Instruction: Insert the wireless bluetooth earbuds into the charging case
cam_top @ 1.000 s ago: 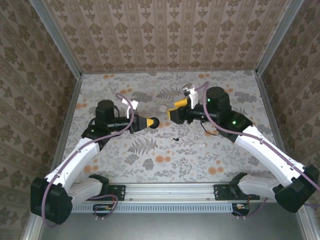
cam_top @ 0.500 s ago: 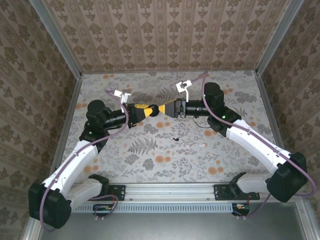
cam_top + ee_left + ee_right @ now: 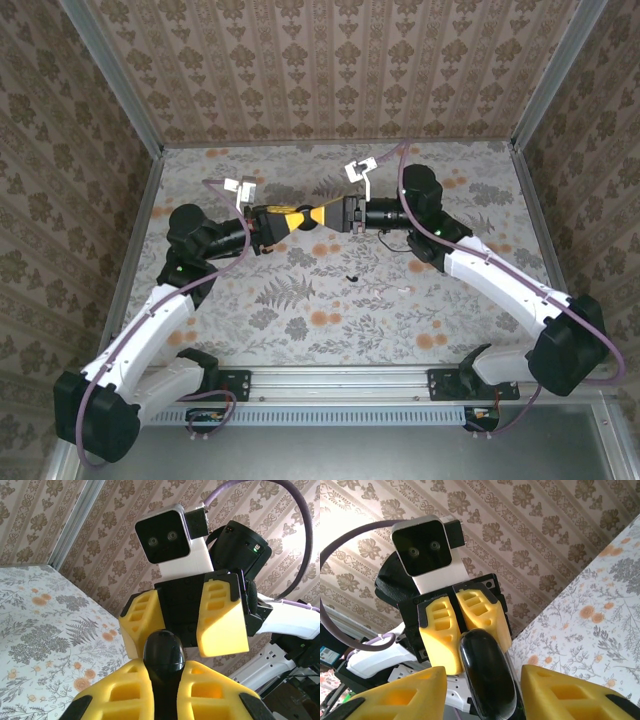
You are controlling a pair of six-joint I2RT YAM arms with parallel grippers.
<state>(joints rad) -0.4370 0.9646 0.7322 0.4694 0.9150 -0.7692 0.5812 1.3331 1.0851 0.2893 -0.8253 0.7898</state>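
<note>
Two tip-to-tip: left gripper (image 3: 302,220), right gripper (image 3: 326,216).

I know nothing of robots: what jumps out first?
Two white arms meet tip to tip above the flowery table. The left hand grips a glossy black case while the right hand holds its fingers open either side of it. Tiny black pieces lie on the tabletop.

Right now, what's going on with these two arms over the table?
The two arms meet nose to nose above the table. The left hand is shut on a glossy black rounded case, apparently the charging case, and holds it out. The right hand faces it, fingers apart on either side of the case, not gripping. Tiny black earbuds and a white speck lie loose on the table below.
</note>
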